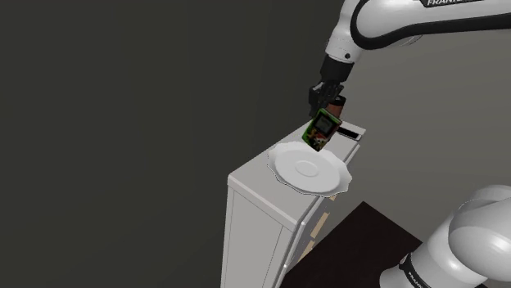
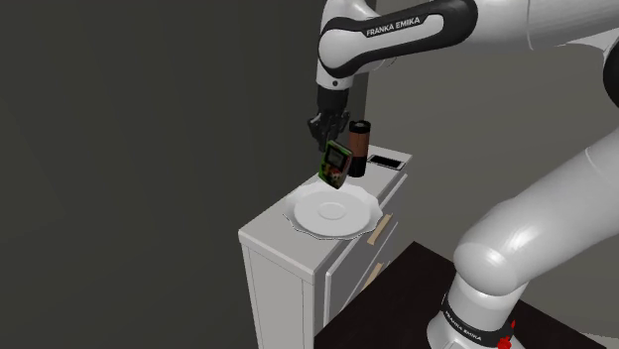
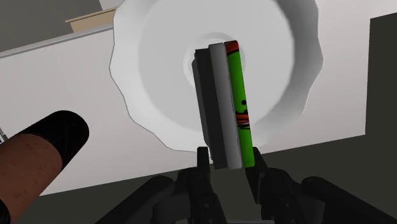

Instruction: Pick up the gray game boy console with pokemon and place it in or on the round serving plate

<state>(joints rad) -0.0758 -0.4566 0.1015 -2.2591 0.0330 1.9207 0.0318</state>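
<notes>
One console [image 1: 322, 131], grey-bodied with a green-and-red face, is clamped at its upper end between the closed jaws and hangs in the air above the plate [image 1: 287, 164], not touching it.

Clearances:
- The plate takes up nearly the full width of the counter [image 1: 250, 176]; its scalloped rim reaches the counter's long edge on the stand side.
- Bare counter top remains at the shoulder view's lower left of the plate.
- One brown cylinder [image 2: 358, 149] with a black cap stands upright just beyond the plate, near the console.
- One flat black item [image 2: 385, 160] lies at the counter's far end, apart from the plate.
- Open air surrounds the console on the side away from the cylinder.

Count: one console, one plate, one cylinder, one flat black item, one counter.

Orientation: the console's long axis is tilted off vertical, with the lower end toward the plate. In the wrist view the console [image 3: 232, 102] appears edge-on, extending away from the jaws over the plate's centre [image 3: 153, 70].
</notes>
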